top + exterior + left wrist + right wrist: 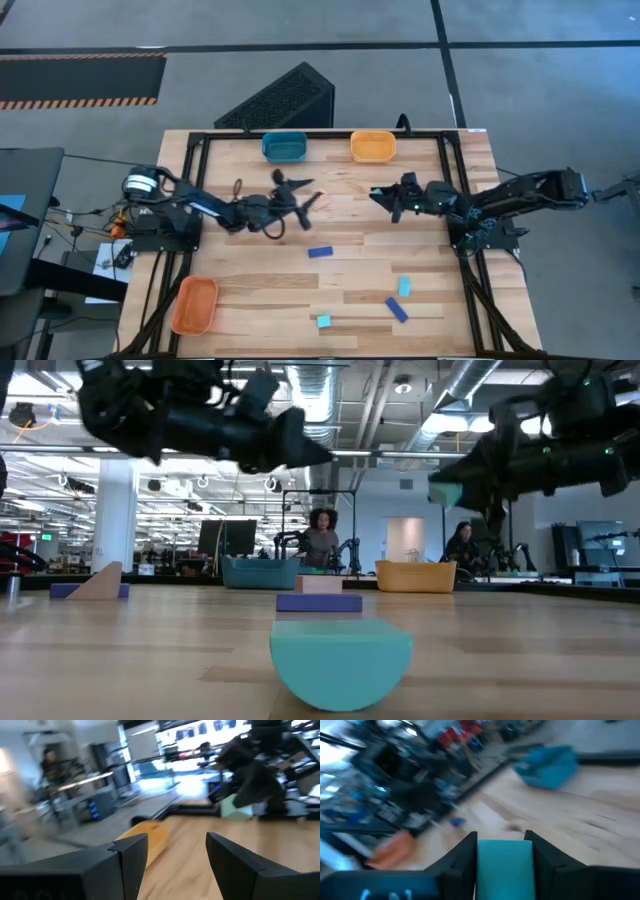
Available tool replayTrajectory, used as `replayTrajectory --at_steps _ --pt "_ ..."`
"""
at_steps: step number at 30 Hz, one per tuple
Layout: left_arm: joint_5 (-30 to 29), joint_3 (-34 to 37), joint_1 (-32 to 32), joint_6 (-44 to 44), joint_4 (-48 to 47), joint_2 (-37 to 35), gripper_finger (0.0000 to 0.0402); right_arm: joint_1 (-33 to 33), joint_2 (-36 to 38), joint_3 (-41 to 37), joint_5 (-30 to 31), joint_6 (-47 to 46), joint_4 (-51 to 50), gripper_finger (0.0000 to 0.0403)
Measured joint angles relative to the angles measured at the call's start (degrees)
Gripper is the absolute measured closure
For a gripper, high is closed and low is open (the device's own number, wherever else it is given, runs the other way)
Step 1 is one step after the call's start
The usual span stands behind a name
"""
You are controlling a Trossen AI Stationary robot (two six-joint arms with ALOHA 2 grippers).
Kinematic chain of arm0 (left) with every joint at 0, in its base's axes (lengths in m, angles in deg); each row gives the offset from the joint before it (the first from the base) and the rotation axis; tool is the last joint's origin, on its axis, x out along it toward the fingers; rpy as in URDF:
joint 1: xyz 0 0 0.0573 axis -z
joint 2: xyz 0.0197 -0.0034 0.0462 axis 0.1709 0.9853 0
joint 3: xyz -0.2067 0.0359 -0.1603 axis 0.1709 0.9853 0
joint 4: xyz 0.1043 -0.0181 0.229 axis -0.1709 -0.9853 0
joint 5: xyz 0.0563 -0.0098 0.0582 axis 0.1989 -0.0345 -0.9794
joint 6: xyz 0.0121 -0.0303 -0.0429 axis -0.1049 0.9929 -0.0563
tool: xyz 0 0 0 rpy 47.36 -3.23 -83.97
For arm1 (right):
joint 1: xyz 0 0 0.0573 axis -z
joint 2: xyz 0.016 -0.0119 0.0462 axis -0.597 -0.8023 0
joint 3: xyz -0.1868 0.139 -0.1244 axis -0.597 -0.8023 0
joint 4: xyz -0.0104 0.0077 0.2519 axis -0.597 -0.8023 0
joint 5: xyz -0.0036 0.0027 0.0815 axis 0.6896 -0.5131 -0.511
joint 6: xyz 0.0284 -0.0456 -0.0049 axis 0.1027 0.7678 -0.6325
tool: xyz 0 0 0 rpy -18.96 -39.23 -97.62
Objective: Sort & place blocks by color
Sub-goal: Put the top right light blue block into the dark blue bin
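My right gripper [381,196] is above the table's far middle, shut on a light cyan block [504,867], which also shows in the low view [447,493]. My left gripper [307,196] is open and empty, above the table and facing the right gripper. In its wrist view its gripper [177,840] holds nothing. On the table lie a dark blue block [320,252], a cyan block [404,287], another dark blue block [397,309] and a cyan half-round block [323,321]. A pale tan block [318,584] lies farther back. My right gripper pinches the cyan block between its two fingers, which lie on the block's two opposite sides [482,865]. The fingers reach about level from the table's right side. The block is lifted clear of the table.
A teal tray [284,146] and an orange tray [373,146] stand at the table's far edge. A second orange tray [194,305] stands at the near left. A tan wedge [100,582] and a blue block [60,590] show at the low view's left. People are in the room behind.
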Motion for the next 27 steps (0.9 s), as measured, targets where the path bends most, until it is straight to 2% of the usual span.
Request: replayTrajectory --at_steps 6,10,14,19,23,27 --pt "12.76 -7.52 -1.00 -1.92 -0.70 3.61 0.0205 -5.53 -6.48 4.25 3.08 0.32 8.11 0.0255" --pt "18.63 -10.11 -0.92 -3.43 -4.40 5.10 0.0179 -9.53 -11.15 8.82 3.59 3.07 11.60 0.0255" --pt "18.36 -11.40 1.05 -6.95 -7.83 5.09 0.0133 -11.64 -14.33 11.31 3.61 3.44 13.84 0.0256" --pt "17.80 -11.51 3.81 -10.73 -6.89 5.07 0.0082 -12.01 -18.55 12.35 3.61 0.73 20.91 0.0247" --pt "15.48 -12.53 4.86 -12.77 -6.89 5.15 0.0073 -12.66 -22.13 13.17 4.31 -0.74 25.68 0.0250" --pt "13.21 -16.05 4.98 -14.38 -7.14 8.28 0.0078 -13.96 -25.92 14.87 5.16 -0.92 29.14 0.0251"
